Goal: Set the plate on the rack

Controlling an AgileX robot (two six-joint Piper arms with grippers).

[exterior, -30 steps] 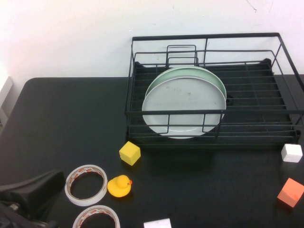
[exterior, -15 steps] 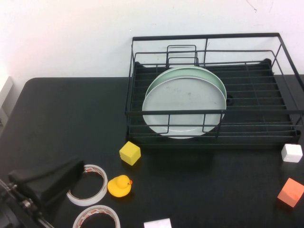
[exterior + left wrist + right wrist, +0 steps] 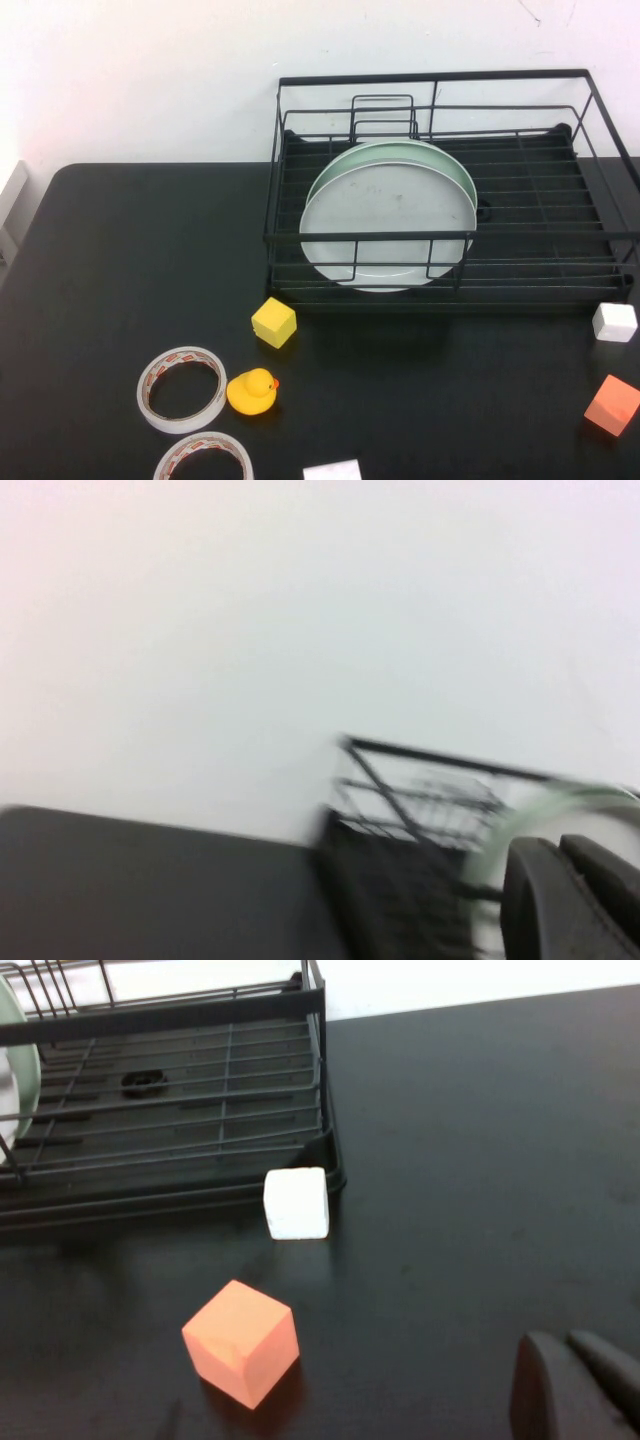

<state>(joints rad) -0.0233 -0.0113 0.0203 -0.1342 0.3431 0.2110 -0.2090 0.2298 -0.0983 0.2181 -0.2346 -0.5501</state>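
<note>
I see the plate point(image 3: 388, 228) upright in the rack point(image 3: 530, 190), hiding most of a green plate point(image 3: 400, 149). Left gripper point(image 3: 572, 900) and right gripper point(image 3: 578, 1385) are cropped, fingers together.

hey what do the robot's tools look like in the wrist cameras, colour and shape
Both look alike: the left tool and the right tool show as matte black, rounded, blunt-tipped finger pieces at each wrist view's edge. No cables, markings or labels show. Neither arm appears in the high view.

A plain white painted wall point(image 3: 150, 80) stands behind the matte black table point(image 3: 120, 260) with a rounded far-left corner, evenly and softly lit.
</note>
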